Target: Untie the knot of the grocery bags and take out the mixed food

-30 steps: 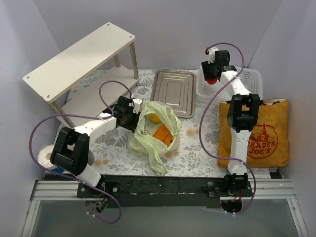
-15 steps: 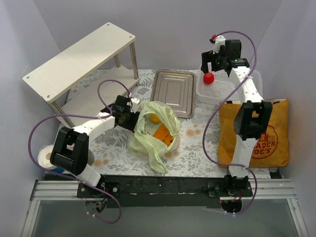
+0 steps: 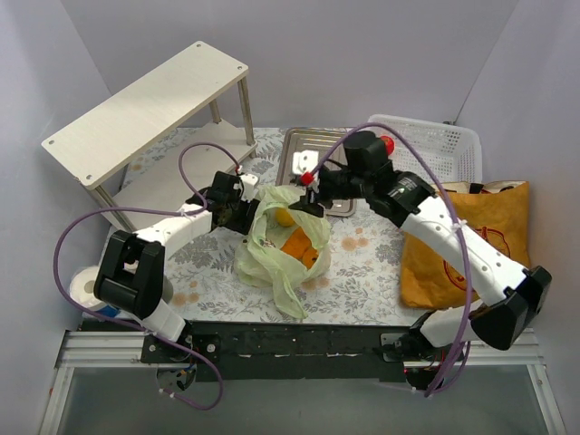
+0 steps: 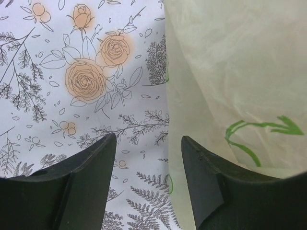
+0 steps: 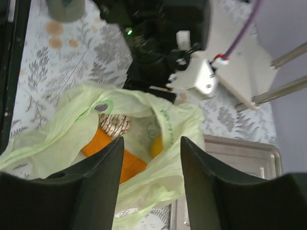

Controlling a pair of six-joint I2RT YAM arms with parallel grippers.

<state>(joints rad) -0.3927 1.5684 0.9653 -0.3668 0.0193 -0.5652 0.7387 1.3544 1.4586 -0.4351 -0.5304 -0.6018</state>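
Above thin pale green plastic bag [image 3: 272, 265], bearing illegible green print [image 4: 261, 128], right claw [image 5: 149, 143] spread; left claw [image 4: 148, 139] spread beside it; logo of mustard fabric tote [image 3: 501, 216] hidden.

Right arm [image 3: 435, 222] swings from white basket [image 3: 444, 145] to pale green bag [image 3: 272, 258]
The right gripper [image 5: 151, 143], red apple gone from its jaws, now hangs spread over the bag's open mouth.

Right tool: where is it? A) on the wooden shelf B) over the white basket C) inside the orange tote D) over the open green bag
D: the right tool hangs over the green bag, whose open mouth fills its wrist view.
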